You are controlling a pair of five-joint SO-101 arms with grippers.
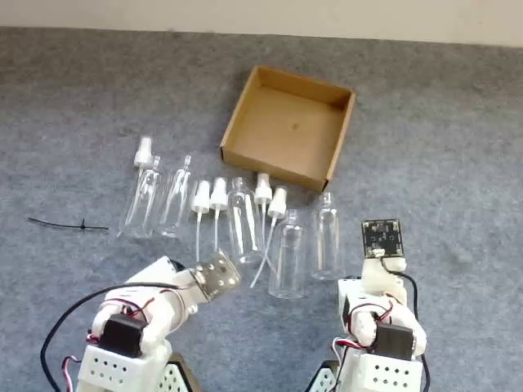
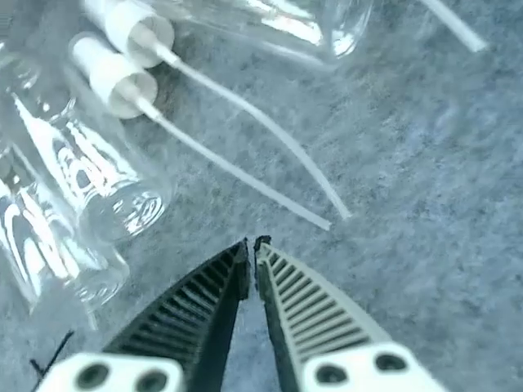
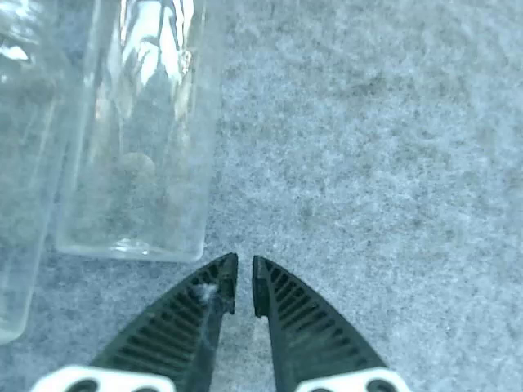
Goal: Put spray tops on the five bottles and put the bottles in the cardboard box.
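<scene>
Nearest me, the left claw (image 2: 252, 245) hangs low over the grey carpet (image 1: 458, 163), its jaws pressed almost together on nothing, pointing toward the thin tubes of two white spray tops (image 2: 114, 77). Beside it, the right claw (image 3: 243, 268) is drawn in just as tight and also empty, with its tips just short of the flat base of a clear bottle (image 3: 143, 147). Past the arms, the five bottles (image 1: 243, 220) all lie on their sides in a loose row across the carpet, necks pointing away. Four loose tops lie between them in two pairs, tubes trailing back toward the arms. A fifth top (image 1: 145, 153) sits at the neck of the bottle furthest left; whether it is fitted I cannot tell. Off to that side lies a black cable tie (image 1: 69, 223). Furthest away, just beyond the row, the cardboard box (image 1: 237, 122) sits open-topped.
</scene>
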